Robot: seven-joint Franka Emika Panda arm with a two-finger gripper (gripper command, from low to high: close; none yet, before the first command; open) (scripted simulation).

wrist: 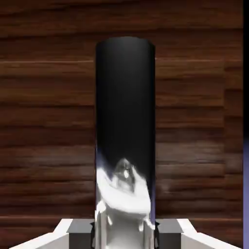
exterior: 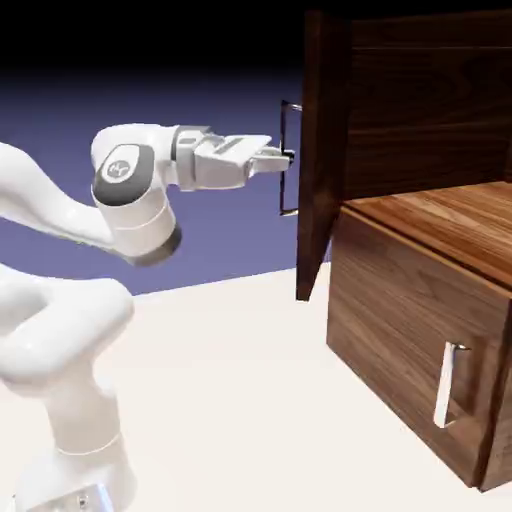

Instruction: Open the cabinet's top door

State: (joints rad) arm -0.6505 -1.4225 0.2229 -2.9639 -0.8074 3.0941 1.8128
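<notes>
With door ajar, handle [wrist: 125, 121] between fingers [wrist: 78, 228].

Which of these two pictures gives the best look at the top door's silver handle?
The hand view: the handle fills the middle as a dark, shiny bar between the end effector fingertips. The exterior view shows it only as a thin line edge-on beside the opened top door.

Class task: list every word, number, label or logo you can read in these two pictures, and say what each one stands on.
No readable text in either view.
A round emblem on the arm's grey joint cap is too small to read.
The cabinet, the top door and its handle carry no markings.
</notes>
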